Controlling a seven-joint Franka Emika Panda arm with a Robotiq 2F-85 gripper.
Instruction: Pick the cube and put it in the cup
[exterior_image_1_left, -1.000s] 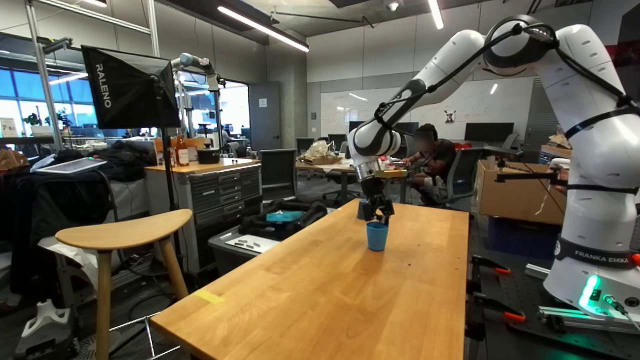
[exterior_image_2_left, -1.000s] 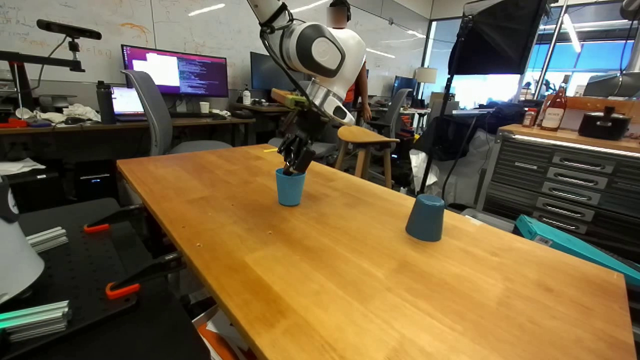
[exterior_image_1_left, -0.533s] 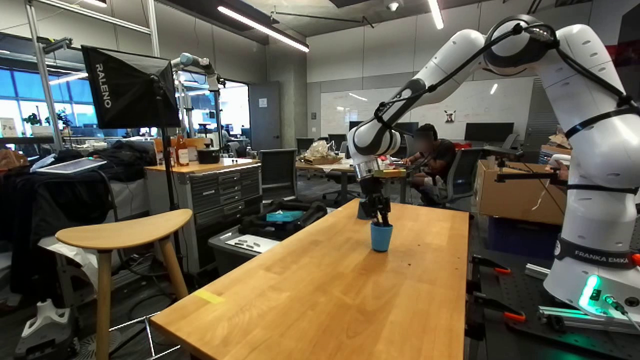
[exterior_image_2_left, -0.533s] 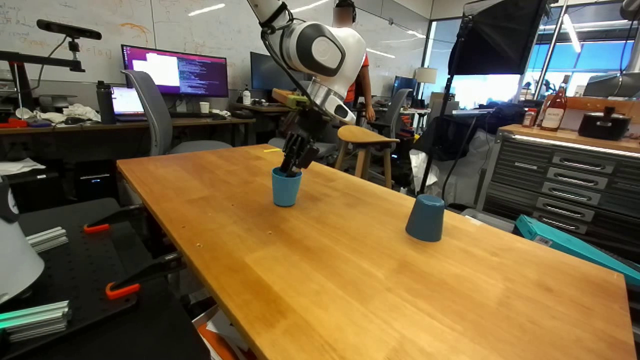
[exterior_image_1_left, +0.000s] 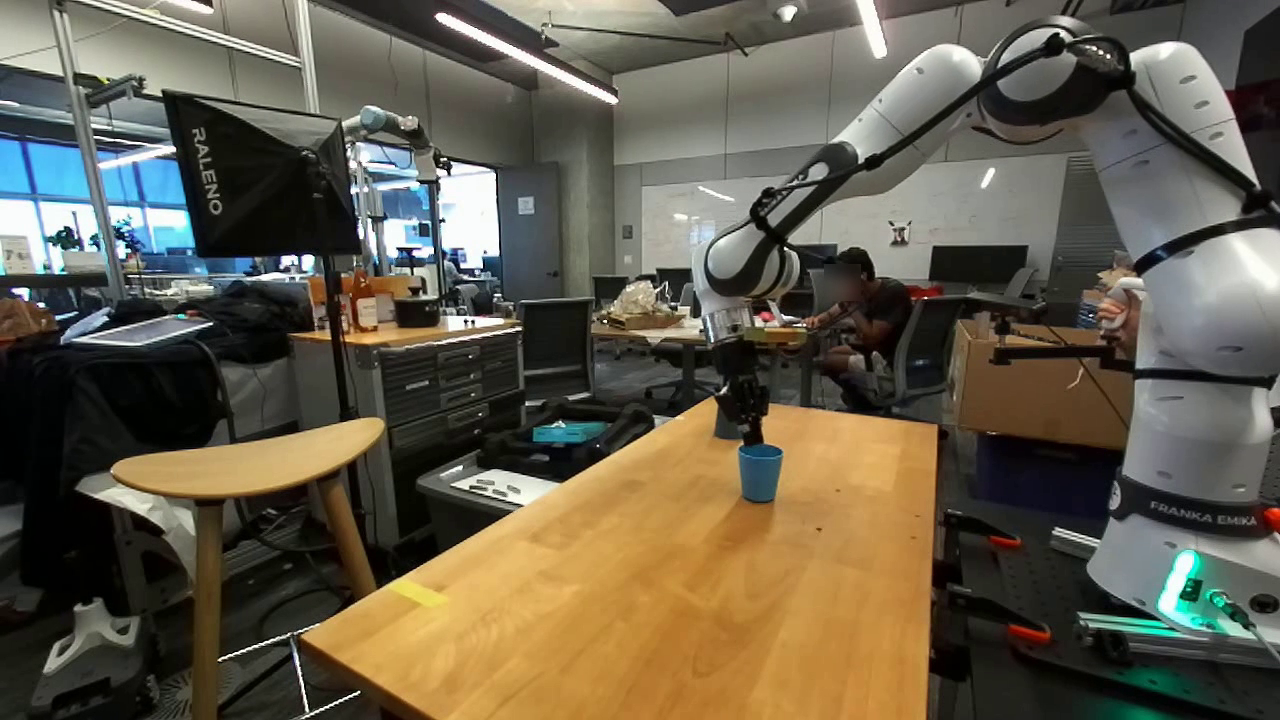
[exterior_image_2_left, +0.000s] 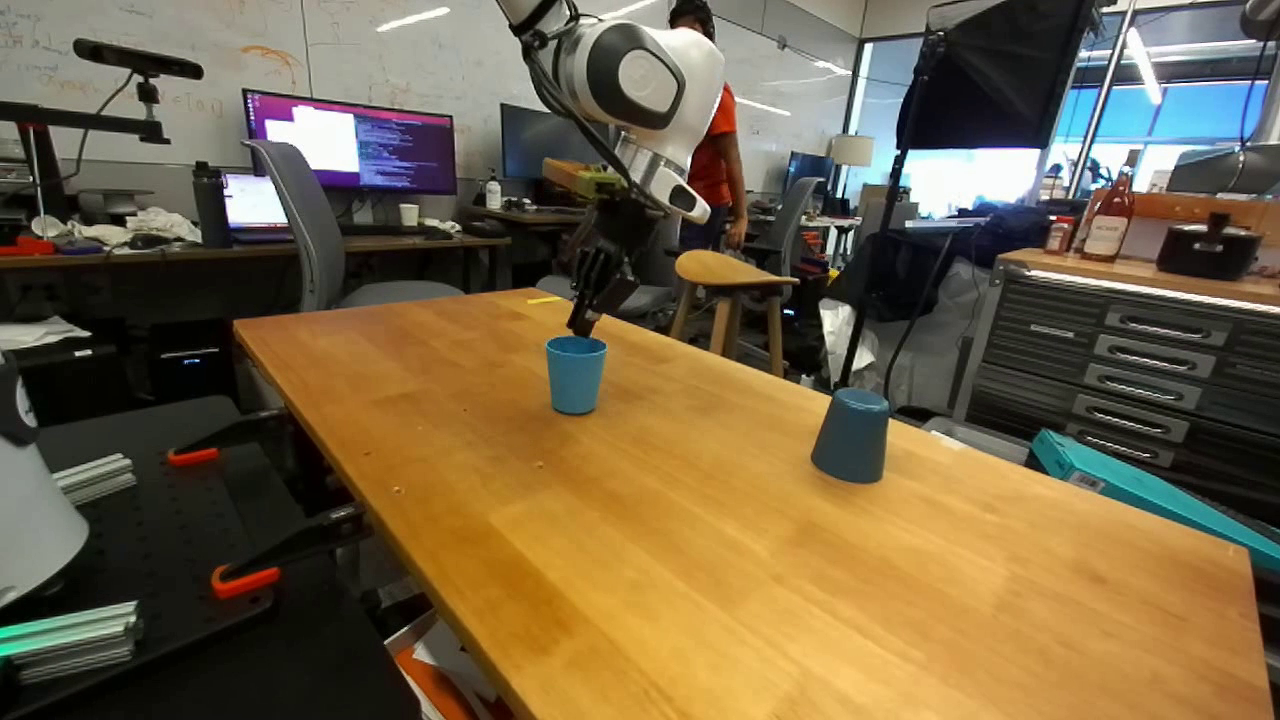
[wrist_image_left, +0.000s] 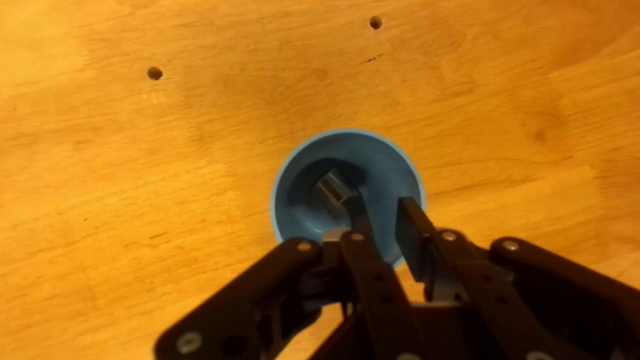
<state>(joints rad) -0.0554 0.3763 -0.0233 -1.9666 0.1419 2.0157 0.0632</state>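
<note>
In the wrist view, the grey cube (wrist_image_left: 334, 186) lies inside the blue cup (wrist_image_left: 387, 172), toward eleven o'clock. The pincer (wrist_image_left: 382, 209), above at five o'clock, has a narrow gap.

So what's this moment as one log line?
claw: open, over blue cup | blue cup: upright | probable cube: in blue cup | darker cup: upside down

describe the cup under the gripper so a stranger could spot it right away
Find the long wooden table and the gripper above it. Right under that gripper stands a small, handleless, slightly tapered blue cup. The darker blue cup on the same table stands upside down; this one is lighter, with its open mouth facing up.
</note>
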